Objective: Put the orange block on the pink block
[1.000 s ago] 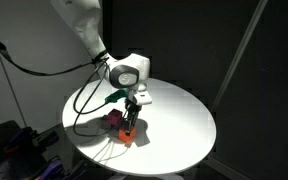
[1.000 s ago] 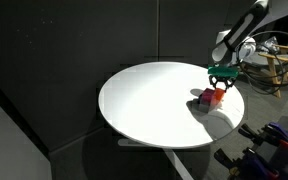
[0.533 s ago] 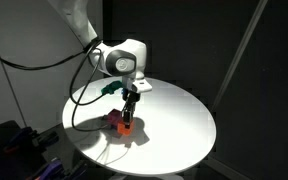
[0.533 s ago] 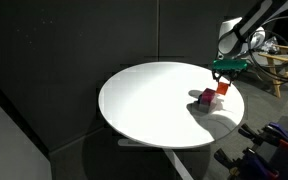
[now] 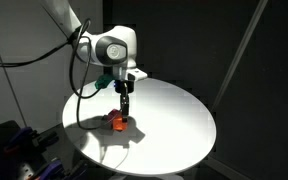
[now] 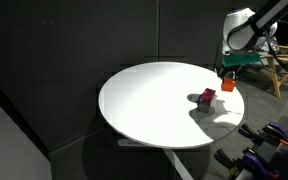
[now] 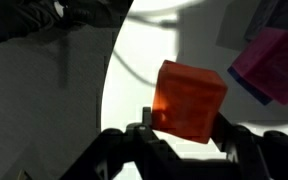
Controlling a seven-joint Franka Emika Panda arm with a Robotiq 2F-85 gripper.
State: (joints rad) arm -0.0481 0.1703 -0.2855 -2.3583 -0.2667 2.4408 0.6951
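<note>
The orange block (image 7: pixel 189 98) is a bright orange cube held between my gripper's (image 7: pixel 184 128) fingers, lifted off the table. In both exterior views the gripper (image 6: pixel 227 79) (image 5: pixel 124 110) hangs over the table's edge area with the orange block (image 6: pixel 227 87) (image 5: pixel 122 124) at its fingertips. The pink block (image 6: pixel 206 97) is a magenta cube lying on a blue block just beside and below the held block. It also shows in an exterior view (image 5: pixel 111 120) and at the upper right of the wrist view (image 7: pixel 274 62).
The round white table (image 6: pixel 154 100) (image 5: pixel 174 120) stands before black curtains. Cables (image 5: pixel 84 100) hang from the arm over the table's rim near the blocks. Clutter and a stand sit beyond the table's edge (image 6: pixel 274 70).
The gripper has risen, carrying the orange block up from the table beside the pink block. The pink block has stayed where it was.
</note>
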